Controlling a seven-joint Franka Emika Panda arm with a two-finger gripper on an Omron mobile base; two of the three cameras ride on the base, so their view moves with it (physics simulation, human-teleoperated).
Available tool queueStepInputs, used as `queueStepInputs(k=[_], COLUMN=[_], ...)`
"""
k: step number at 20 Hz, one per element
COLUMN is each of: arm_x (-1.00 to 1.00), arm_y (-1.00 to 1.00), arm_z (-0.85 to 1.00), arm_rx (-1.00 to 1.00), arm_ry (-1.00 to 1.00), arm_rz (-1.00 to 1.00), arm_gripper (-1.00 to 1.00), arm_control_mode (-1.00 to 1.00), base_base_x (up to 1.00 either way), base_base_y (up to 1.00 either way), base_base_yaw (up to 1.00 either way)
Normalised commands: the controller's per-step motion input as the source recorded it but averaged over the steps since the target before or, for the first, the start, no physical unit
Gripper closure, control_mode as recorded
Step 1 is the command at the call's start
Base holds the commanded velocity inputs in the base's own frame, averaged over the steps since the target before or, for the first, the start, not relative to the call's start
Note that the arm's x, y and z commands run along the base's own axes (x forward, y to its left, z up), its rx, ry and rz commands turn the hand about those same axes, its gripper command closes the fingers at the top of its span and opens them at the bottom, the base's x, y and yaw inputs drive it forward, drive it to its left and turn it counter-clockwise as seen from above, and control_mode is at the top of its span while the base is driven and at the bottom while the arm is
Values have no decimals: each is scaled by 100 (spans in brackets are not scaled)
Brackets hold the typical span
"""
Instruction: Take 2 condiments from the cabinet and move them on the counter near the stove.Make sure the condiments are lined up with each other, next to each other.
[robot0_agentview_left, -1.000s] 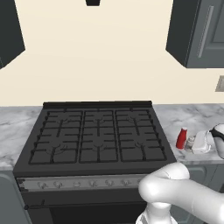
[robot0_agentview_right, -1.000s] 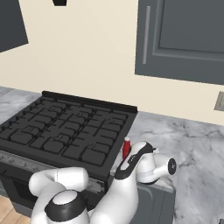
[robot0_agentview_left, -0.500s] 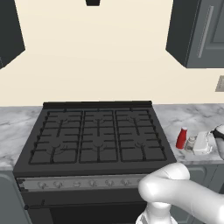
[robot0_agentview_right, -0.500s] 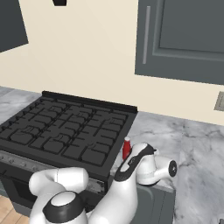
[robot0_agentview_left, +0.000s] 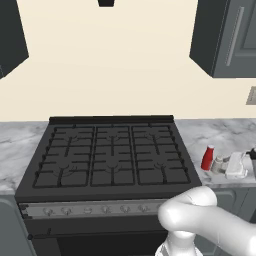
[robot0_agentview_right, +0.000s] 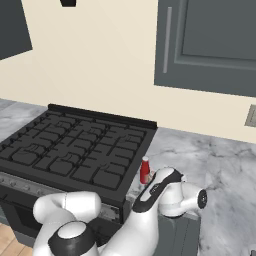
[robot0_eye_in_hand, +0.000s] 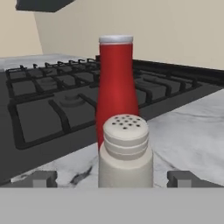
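— Where are the condiments?
— Red squeeze bottle (robot0_eye_in_hand: 115, 87) and beige shaker jar (robot0_eye_in_hand: 125, 151) stand together on the counter (robot0_agentview_left: 220, 135), just beside the stove (robot0_agentview_left: 111, 160).
— The claw (robot0_eye_in_hand: 113, 178)?
— Spread wide, released, its tips either side of the jar.

Bare counter (robot0_agentview_right: 220, 165) runs wide and open toward its right edge and back to the wall. Along its left edge the stove (robot0_agentview_left: 112, 157) closes off that side. The red squeeze bottle (robot0_eye_in_hand: 115, 87) and beige jar (robot0_eye_in_hand: 125, 151) stand close together near that left edge, blocking a straight pass between the spread fingertips (robot0_eye_in_hand: 41, 178).
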Motion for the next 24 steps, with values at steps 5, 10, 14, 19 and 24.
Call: queueStepInputs(k=[5,10,14,19,24], arm_x=[-43,-28,1,-23,-18], arm_y=[-22,-3,0,0,6], arm_z=[7,12,0,54,96], arm_rx=[3,4,7,9,3], arm_ry=[-8,-8,-6,5,43], arm_rz=[0,2,0,-2,-9], arm_gripper=[-100,-100,-100,-100,-100], arm_control_mode=[-100,-100,-100,-100,-100], base_base_x=[0,0,0,0,0], base_base_y=[0,0,0,0,0], base_base_yaw=[0,0,0,0,0])
